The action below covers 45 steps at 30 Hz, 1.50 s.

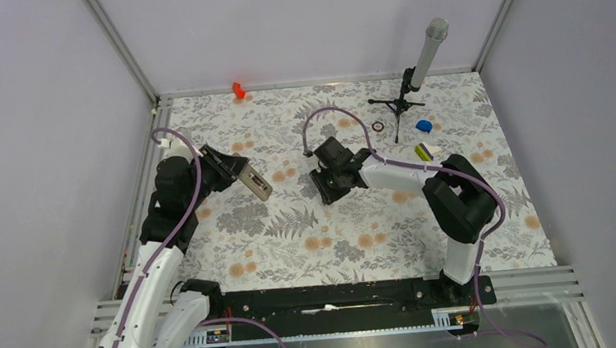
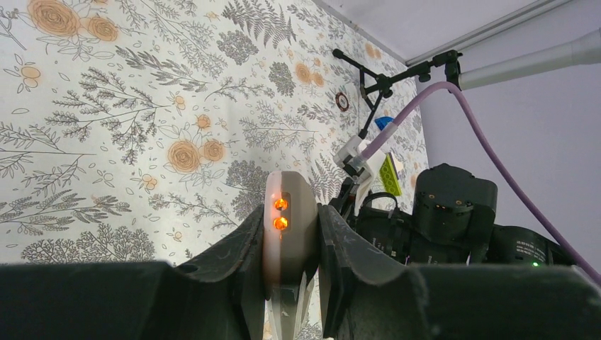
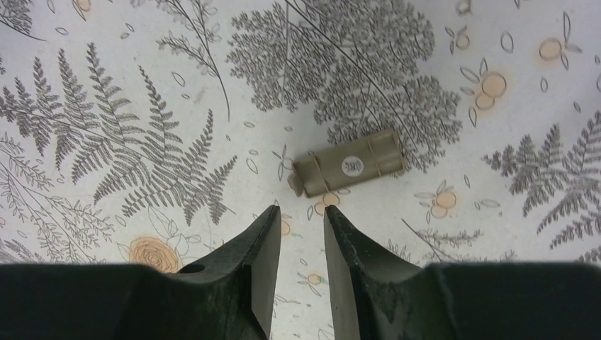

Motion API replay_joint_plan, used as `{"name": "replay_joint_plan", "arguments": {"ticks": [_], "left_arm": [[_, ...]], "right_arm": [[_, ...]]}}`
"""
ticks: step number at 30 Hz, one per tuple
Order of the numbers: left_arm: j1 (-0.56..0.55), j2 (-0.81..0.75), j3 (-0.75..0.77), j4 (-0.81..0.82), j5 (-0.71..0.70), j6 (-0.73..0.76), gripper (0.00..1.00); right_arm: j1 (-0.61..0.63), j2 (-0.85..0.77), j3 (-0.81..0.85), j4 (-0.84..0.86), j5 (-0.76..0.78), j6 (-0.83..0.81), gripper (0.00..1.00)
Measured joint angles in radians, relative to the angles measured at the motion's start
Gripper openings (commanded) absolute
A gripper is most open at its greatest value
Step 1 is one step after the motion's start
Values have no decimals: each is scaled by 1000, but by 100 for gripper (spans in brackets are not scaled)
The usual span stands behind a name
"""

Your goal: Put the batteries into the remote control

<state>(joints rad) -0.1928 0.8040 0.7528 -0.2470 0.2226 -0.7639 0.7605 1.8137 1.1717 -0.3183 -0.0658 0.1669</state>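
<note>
Two arms, split jobs. Left gripper (image 2: 290, 219) is clenched on the remote control (image 2: 289, 190), holding it edge-on above the table (image 1: 335, 247). Right gripper (image 3: 301, 212) hovers, fingers a bit parted, nothing between; the battery cover lies just ahead of its tips. Imo it should spread wider, centre over the cover, then pinch across the short side. Further back: dark ring (image 1: 378, 126), blue bit (image 1: 424, 126), yellow-green bar (image 1: 426, 150), mic stand (image 1: 400, 104), none blocking.
</note>
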Motion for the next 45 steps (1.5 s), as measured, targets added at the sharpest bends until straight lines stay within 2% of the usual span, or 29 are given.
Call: {"name": "replay_joint_plan", "arguments": {"ticks": [13,20,27,36,43,45], "left_arm": [[5,-13,0,-2,-18,0,0],[7,-12,0,-2,-18,0,0],[11,-12,0,-2,-18,0,0],[13,-12,0,-2,-17,0,0],[18,-12,0,-2,-17,0,0],[18,-11,0,-2,-16,0,0]], "right_arm": [[18,114,97,-26,-4,-73,36],[19,126,107,-39,-4,-89,22],[24,139,125,-43,2,-87,28],[30,140,129,-55,4,-87,28],[42,140,133,-70,27,-88,20],[44,140,133,-72,33,-88,15]]}}
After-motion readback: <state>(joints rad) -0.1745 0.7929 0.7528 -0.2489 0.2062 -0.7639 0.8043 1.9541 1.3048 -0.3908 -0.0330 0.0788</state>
